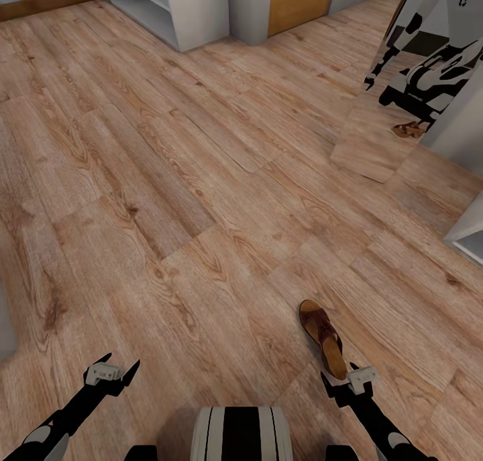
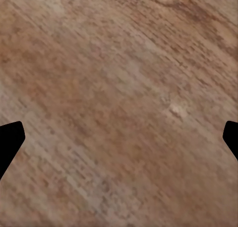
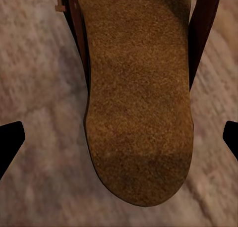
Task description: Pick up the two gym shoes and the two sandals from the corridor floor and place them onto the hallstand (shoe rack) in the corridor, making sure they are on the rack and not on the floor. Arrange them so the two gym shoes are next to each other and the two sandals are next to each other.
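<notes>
One dark maroon sandal [image 1: 323, 338] with a tan footbed lies on the wood-plank corridor floor [image 1: 201, 179], in front of me to the right. My right gripper [image 1: 339, 374] hovers open over its heel end. In the right wrist view the tan footbed [image 3: 139, 113] lies between the wide-apart fingertips [image 3: 10, 142]. My left gripper [image 1: 122, 364] is open and empty above bare planks [image 2: 119, 88]. The pale grey hallstand [image 1: 188, 11] with open shelves stands far back at the left. The gym shoes are out of view.
A tall mirror [image 1: 376, 139] stands at the right and reflects the robot and a brown sandal shape [image 1: 409, 131]. A wooden door [image 1: 298, 1] is at the back. A white furniture corner [image 1: 469, 236] juts in at the right edge.
</notes>
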